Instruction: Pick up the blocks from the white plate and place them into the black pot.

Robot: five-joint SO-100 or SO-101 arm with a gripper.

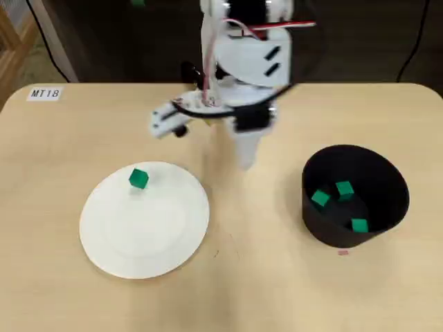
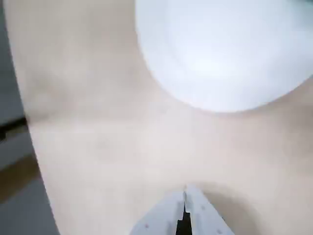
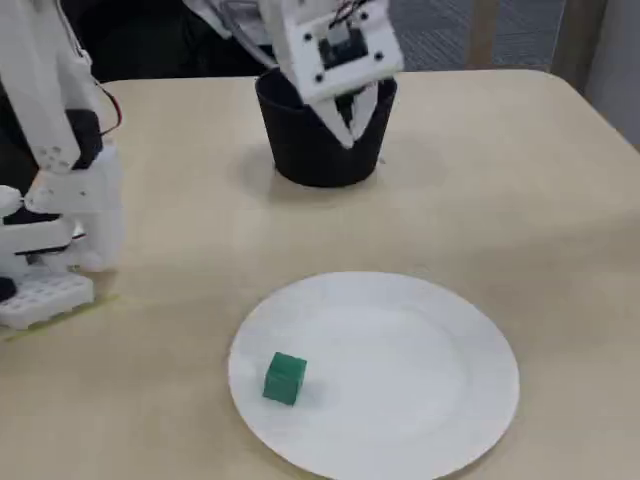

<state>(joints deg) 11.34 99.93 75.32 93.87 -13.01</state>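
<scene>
The claw (image 1: 245,163) is pressed together and empty; in the wrist view its two white fingertips (image 2: 186,196) meet with no gap and nothing sits between them. In the overhead view it hangs over bare table (image 1: 69,138), between the white plate (image 1: 166,235) and the black pot (image 1: 387,200), pointing down, apart from both. In the fixed view it shows in front of the pot's wall (image 3: 300,150).

One green block (image 1: 138,178) sits on the plate, near the rim, on the plate's far-left part in the overhead view; in the fixed view it lies on the plate's near-left part (image 3: 285,378).

Three green blocks lie inside the pot, on its floor: one on the left (image 1: 320,198), one just beside it toward the middle (image 1: 344,189), one nearer the pot's lower wall (image 1: 359,225).

A white label reading MT18 (image 1: 45,93) lies on the table, well away from the plate at the top left corner in the overhead view. The wrist view is blurred; part of the plate, the table and the floor beyond show.
</scene>
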